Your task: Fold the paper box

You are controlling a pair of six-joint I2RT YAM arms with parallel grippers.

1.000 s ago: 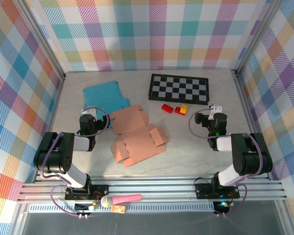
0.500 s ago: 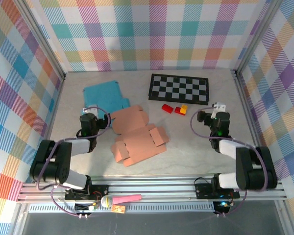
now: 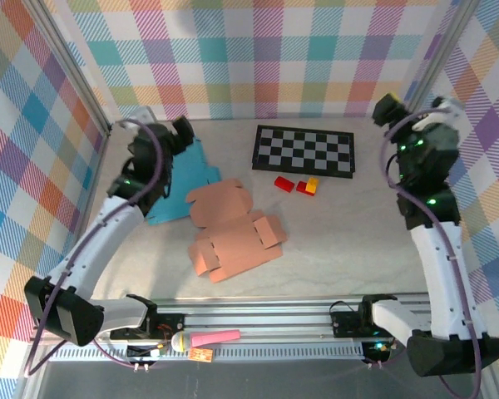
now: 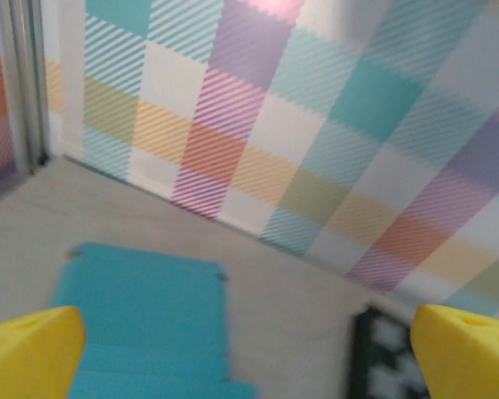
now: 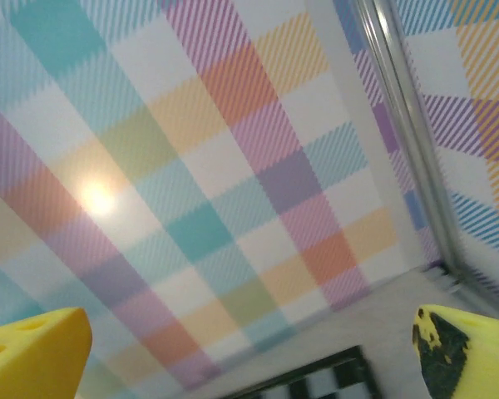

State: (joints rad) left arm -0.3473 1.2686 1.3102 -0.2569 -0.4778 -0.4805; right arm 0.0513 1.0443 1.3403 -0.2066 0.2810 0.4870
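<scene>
Left tool [image 3: 181, 129] sits high over the counter's [image 3: 341, 241] far-left corner, fingers wide apart, empty. I see the right tool [image 3: 389, 108] high at the far-right corner, equally spread, holding nothing. The box [image 3: 231, 229] lies flat and unfolded mid-counter, just beside a blue sheet [image 3: 170, 179], with neither tool touching it

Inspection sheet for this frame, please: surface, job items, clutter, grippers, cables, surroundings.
Surface: grey table, nothing spilled.
Job's things: pink paper box flat, unfolded, mid-table; blue paper box flat, behind-left, partly under left arm.
Clutter: checkerboard at back; red and yellow blocks before it.
Grippers: left gripper open, empty; right gripper open, empty.
Cables: purple cables along arms, no snag seen.
Surroundings: checked walls on three sides.
</scene>
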